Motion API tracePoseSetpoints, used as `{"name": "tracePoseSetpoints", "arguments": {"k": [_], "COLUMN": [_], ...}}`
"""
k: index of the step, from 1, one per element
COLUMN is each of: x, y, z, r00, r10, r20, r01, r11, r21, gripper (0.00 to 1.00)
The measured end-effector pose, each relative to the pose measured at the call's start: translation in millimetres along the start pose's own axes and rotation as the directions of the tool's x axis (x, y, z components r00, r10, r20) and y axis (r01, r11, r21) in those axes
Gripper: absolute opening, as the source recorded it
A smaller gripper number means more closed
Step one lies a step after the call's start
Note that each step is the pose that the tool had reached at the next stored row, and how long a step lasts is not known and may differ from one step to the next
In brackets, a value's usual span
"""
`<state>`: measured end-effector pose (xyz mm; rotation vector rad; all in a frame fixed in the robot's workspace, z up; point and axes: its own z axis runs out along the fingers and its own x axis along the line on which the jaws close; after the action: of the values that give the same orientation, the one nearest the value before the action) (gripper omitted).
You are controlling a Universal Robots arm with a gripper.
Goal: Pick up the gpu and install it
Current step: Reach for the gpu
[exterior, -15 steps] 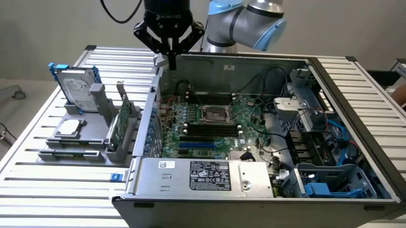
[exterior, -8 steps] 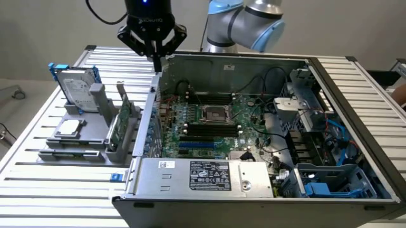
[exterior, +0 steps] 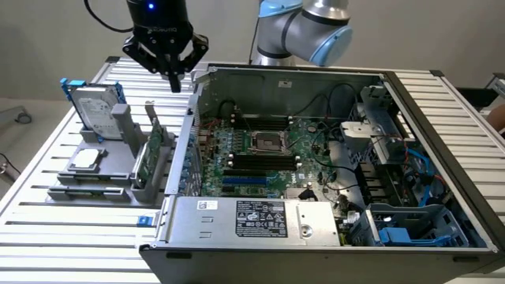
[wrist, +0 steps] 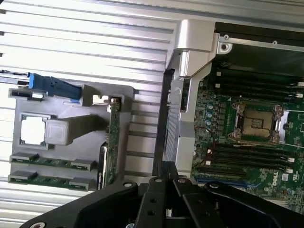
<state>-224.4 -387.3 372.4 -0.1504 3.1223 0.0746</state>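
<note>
1. Pincer is seen hanging in the air just outside the computer case, beside the case's corner on the exterior view's left. Its two fingers are pressed together and nothing is gripped.
2. The gpu is stood on edge in a grey holder on the bench, just beside the case's outer wall and roughly parallel to it.
3. The gpu is found below the pincer and apart from it; no contact is made.
4. In the wrist view the gpu is shown edge-on, between the holder's other slots and the case wall.
5. Farther from the case than the gpu, a hard drive in a blue frame and a processor chip are kept in the same holder.
6. Inside the case a motherboard is exposed.
</note>
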Motion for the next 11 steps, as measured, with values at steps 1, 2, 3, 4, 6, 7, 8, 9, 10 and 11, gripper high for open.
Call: {"name": "tracePoseSetpoints", "arguments": {"k": [1,2,3,4,6,7,8,9,10,11], "x": [4.6,9.1,13.8,18.1,27.3,31.9,36.4,41.2,45.8,50.4], "y": [0.4,0.8,1.1,1.3,1.4,1.4,1.3,1.1,0.7,0.0], "z": [0.5,1.0,1.7,2.4,3.9,4.8,5.8,6.9,7.9,9.1], "r00": [1.0,1.0,1.0,1.0,1.0,1.0,1.0,1.0,1.0,1.0], "r10": [0.0,0.0,0.0,0.0,0.0,0.0,0.0,0.0,0.0,0.0], "r20": [-0.0001,-0.0002,0.0,0.0,-0.0001,-0.0001,0.0,0.0,-0.0001,0.0], "r01": [0.0,0.0,0.0,0.0,0.0,0.0,0.0,0.0,0.0,0.0], "r11": [1.0,1.0,1.0,1.0,1.0,1.0,1.0,1.0,1.0,1.0], "r21": [0.0,0.0001,0.0,0.0,0.0001,0.0,0.0,0.0,0.0001,0.0], "gripper": [0.11,0.11,0.11,0.11,0.11,0.11,0.11,0.11,0.11,0.11]}}
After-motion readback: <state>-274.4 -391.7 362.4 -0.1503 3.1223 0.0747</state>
